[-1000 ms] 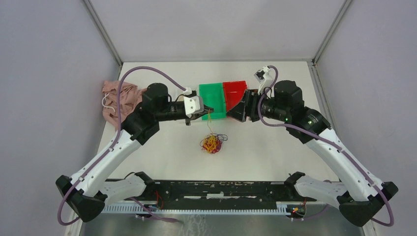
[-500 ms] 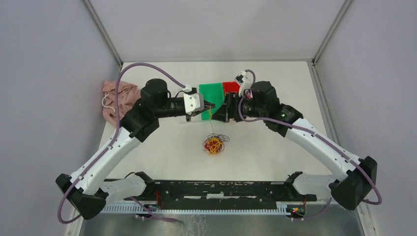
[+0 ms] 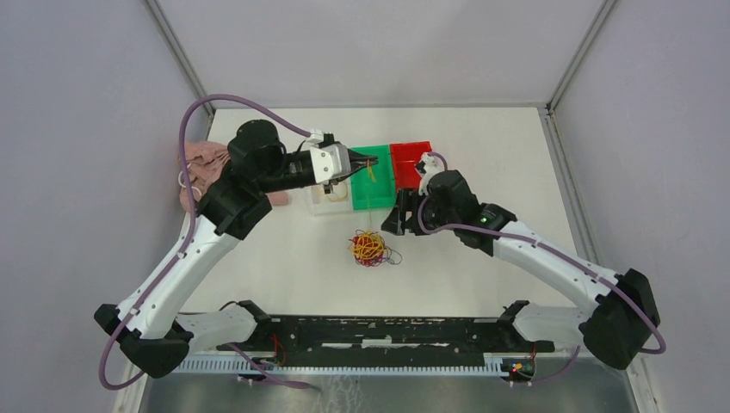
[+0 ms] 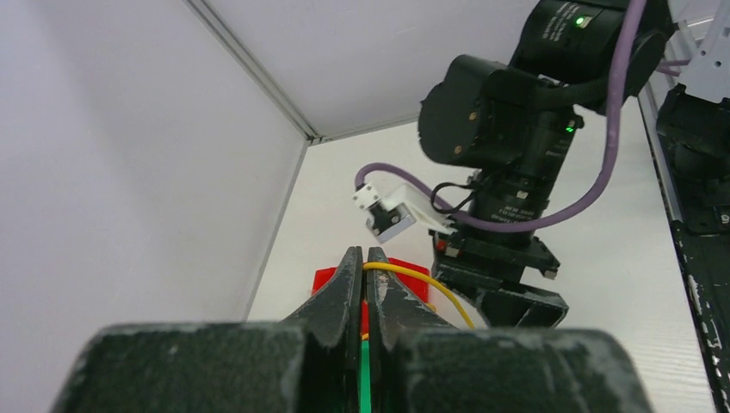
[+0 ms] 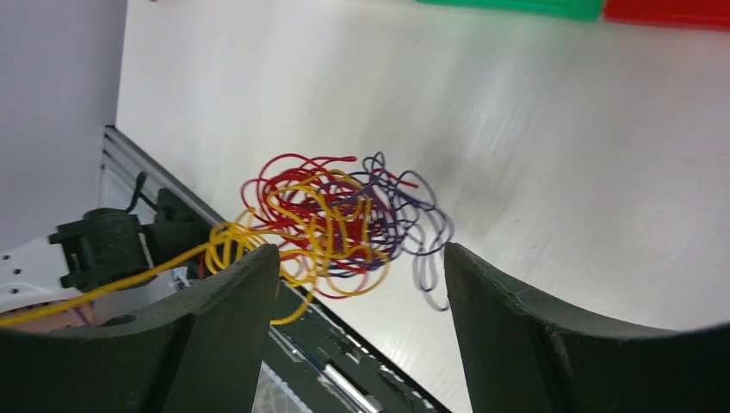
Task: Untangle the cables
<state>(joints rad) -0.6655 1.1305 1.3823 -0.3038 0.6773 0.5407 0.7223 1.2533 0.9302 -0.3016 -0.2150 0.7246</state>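
The cables [image 3: 370, 248] lie as a tangle of yellow, red and dark purple loops on the white table, in front of the trays. My left gripper [image 3: 366, 163] is over the green tray and shut on a single yellow cable [image 3: 372, 170]. The left wrist view shows the yellow cable [image 4: 430, 288] pinched at the closed gripper's [image 4: 365, 258] tips. My right gripper [image 3: 396, 221] is open, low beside the tangle's right side. In the right wrist view the tangle [image 5: 344, 224] sits just ahead of the open gripper [image 5: 360, 258], and a yellow strand [image 5: 112, 286] runs out to the left.
A green tray [image 3: 383, 194] and a red tray [image 3: 411, 153] stand side by side at the back, with a clear container [image 3: 327, 196] to their left. A pink cloth [image 3: 202, 159] lies at the far left. A black rail [image 3: 387, 331] runs along the near edge.
My left gripper has risen and moved back over the green tray with the yellow cable. My right arm has swung left and down to the tangle's right side.
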